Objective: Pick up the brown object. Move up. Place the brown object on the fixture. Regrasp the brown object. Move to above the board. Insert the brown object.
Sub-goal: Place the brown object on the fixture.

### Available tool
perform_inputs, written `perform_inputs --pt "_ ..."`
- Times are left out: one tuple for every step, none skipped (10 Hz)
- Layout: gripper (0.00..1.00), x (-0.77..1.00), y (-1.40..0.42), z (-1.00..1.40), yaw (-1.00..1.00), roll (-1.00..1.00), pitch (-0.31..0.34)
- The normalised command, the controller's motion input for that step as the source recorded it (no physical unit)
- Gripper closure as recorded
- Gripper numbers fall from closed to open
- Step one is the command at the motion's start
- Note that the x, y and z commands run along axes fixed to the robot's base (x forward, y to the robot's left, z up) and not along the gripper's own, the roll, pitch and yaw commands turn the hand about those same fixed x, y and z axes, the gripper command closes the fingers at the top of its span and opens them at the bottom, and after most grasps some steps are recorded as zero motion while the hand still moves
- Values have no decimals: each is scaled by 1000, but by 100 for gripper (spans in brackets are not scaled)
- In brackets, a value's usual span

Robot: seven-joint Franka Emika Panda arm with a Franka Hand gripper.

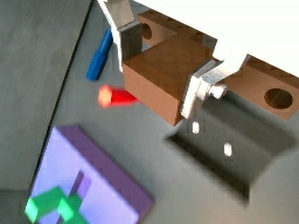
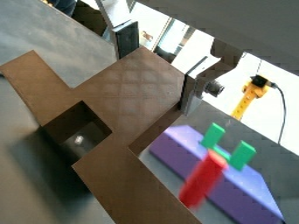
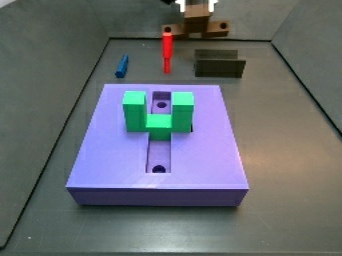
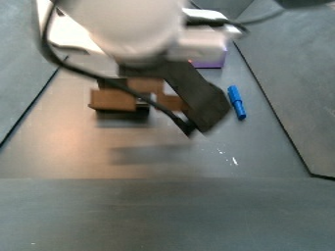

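At the far end of the floor in a side view, you have the gripper (image 3: 198, 22) up in the air, above and just left of the fixture (image 3: 221, 66). Its 2 silver fingers (image 1: 208, 83) are clamped on the brown object (image 1: 163, 77), which you see held between them in both wrist views (image 2: 135, 83). The hole end of the piece sticks out past one finger in a wrist view. Nearer to you lies the board (image 3: 114, 165), with its green U-shaped block (image 3: 156, 112) on top and holes along the groove. A red peg (image 3: 167, 49) stands left of the fixture, and a blue peg (image 3: 120, 67) lies further left.
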Motion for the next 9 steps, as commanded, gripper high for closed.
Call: perform_inputs --pt "100 917 -434 229 -63 -294 151" --pt "100 1000 -280 94 0 -291 151" --pt "100 1000 -209 74 0 -291 160" --pt "100 966 -74 17 0 -220 180" --pt "100 709 -31 0 0 -180 129" --pt "100 717 0 -66 -14 -209 23" --pt "100 709 23 -189 -154 -149 0" --pt "100 626 34 -291 -283 -14 0" --pt "100 617 43 -331 -491 0 14"
